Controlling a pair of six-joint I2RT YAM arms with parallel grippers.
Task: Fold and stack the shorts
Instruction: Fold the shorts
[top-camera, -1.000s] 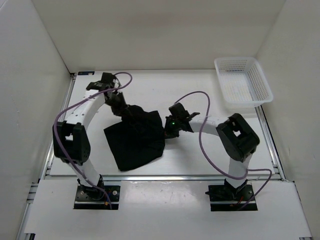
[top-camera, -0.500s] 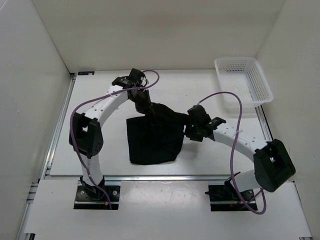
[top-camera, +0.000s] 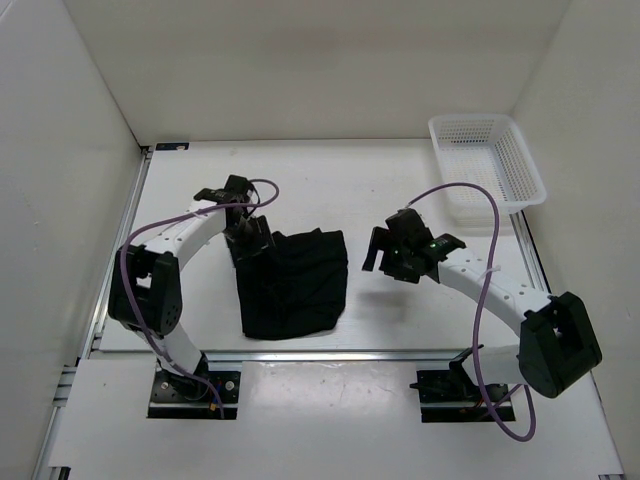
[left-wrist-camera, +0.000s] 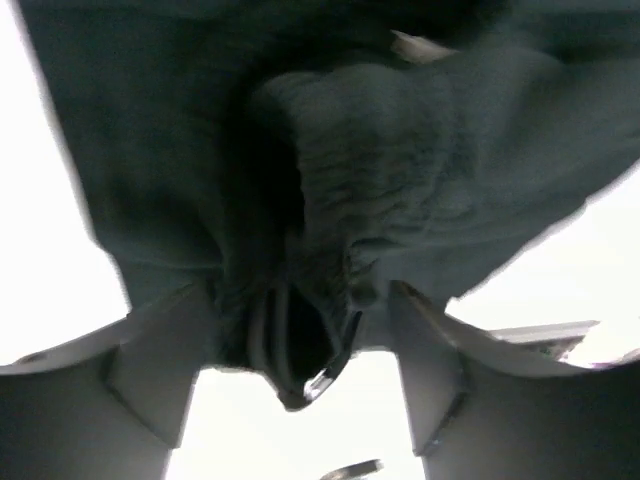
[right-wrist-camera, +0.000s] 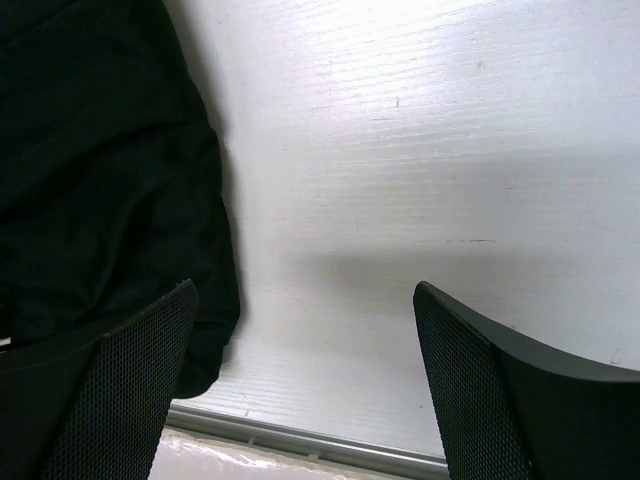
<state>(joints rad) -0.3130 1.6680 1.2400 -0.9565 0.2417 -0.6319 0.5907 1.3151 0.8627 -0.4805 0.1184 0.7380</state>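
Note:
The black shorts (top-camera: 292, 285) lie folded into a rough rectangle on the white table, left of centre. My left gripper (top-camera: 247, 243) sits low over their far left corner. In the left wrist view its fingers (left-wrist-camera: 160, 370) stand apart, with a bunched fold of the shorts (left-wrist-camera: 400, 170) loose between them, so my left gripper (left-wrist-camera: 295, 300) is open. My right gripper (top-camera: 385, 255) hovers to the right of the shorts, apart from them. Seen from the right wrist, my right gripper (right-wrist-camera: 305, 290) is open wide over bare table, with the shorts (right-wrist-camera: 100, 150) at the left.
A white mesh basket (top-camera: 487, 160) stands at the far right corner. White walls enclose the table on three sides. A metal rail (right-wrist-camera: 300, 440) runs along the table's near edge. Purple cables loop above both arms.
The right gripper let go of the shorts and drew back to the right. The left gripper moved left and down with its corner, then opened. The shorts now lie flatter and squarer.

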